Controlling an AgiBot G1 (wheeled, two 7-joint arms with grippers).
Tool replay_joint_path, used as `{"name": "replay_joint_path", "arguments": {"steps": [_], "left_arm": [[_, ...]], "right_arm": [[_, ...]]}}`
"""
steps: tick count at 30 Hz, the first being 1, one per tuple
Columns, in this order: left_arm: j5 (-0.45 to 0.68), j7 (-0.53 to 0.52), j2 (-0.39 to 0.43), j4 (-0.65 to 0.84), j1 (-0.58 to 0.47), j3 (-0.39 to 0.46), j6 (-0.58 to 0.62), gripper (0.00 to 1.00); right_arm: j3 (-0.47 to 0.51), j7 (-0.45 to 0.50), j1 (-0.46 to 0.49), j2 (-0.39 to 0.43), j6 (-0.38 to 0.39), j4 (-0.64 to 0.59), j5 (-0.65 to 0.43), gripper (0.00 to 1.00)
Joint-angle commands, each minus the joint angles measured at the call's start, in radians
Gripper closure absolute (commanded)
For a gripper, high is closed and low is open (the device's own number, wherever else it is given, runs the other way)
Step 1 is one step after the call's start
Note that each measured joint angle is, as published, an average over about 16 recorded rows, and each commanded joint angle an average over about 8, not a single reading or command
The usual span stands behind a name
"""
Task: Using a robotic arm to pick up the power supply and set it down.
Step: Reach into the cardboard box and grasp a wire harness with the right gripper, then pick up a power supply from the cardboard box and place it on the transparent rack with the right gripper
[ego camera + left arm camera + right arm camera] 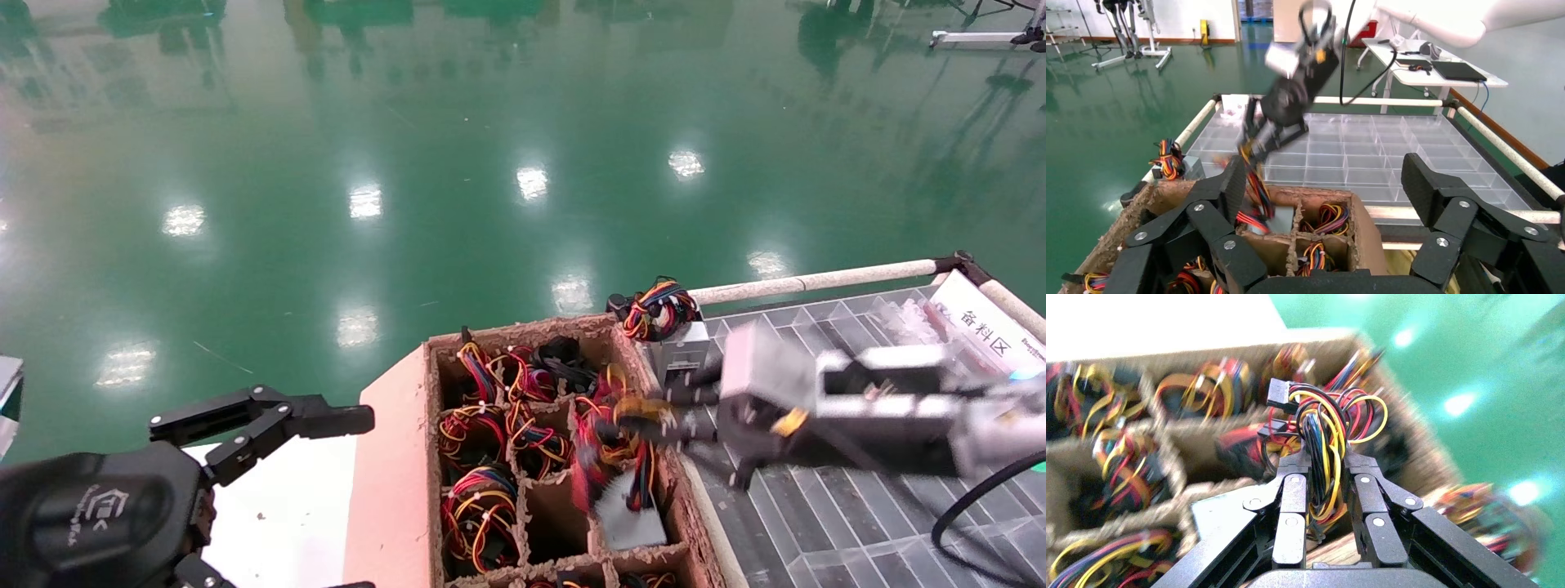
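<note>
My right gripper (645, 425) (1326, 462) is shut on the red, yellow and black wire bundle (1324, 425) of the power supply. Its grey metal body (629, 510) hangs tilted below the wires, low over a right-hand compartment of the brown divided cardboard box (392, 457). The left wrist view shows the same power supply (1281, 220) at the box's edge, with the right gripper (1251, 150) above it. My left gripper (270, 425) (1324, 174) is parked at the lower left, open and holding nothing.
Other compartments of the box hold more wire bundles (478, 514). Another grey unit with coiled wires (678, 347) stands just beyond the box's far right corner. A clear divided tray (858, 523) with a white rail (817, 282) and a label (989, 327) lies on the right.
</note>
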Motion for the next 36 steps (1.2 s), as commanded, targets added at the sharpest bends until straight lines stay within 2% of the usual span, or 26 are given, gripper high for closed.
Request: {"name": "replay_joint_path", "arguments": {"steps": [1, 10, 19, 26, 36], "left_arm": [[0.0, 0.0, 0.0, 0.0, 0.0, 0.0, 0.0, 0.0], [0.0, 0.0, 0.0, 0.0, 0.0, 0.0, 0.0, 0.0], [0.0, 0.0, 0.0, 0.0, 0.0, 0.0, 0.0, 0.0], [0.0, 0.0, 0.0, 0.0, 0.0, 0.0, 0.0, 0.0], [0.0, 0.0, 0.0, 0.0, 0.0, 0.0, 0.0, 0.0]], "right_arm": [[0.024, -0.001, 0.005, 0.014, 0.002, 0.019, 0.035, 1.0], [0.099, -0.062, 0.092, 0.062, 0.006, 0.034, 0.094, 1.0], [0.14, -0.128, 0.17, 0.095, -0.019, -0.055, 0.119, 1.0], [0.165, -0.177, 0.165, 0.132, -0.028, -0.134, 0.139, 1.0], [0.178, -0.254, 0.093, 0.165, -0.025, -0.258, 0.147, 1.0]]}}
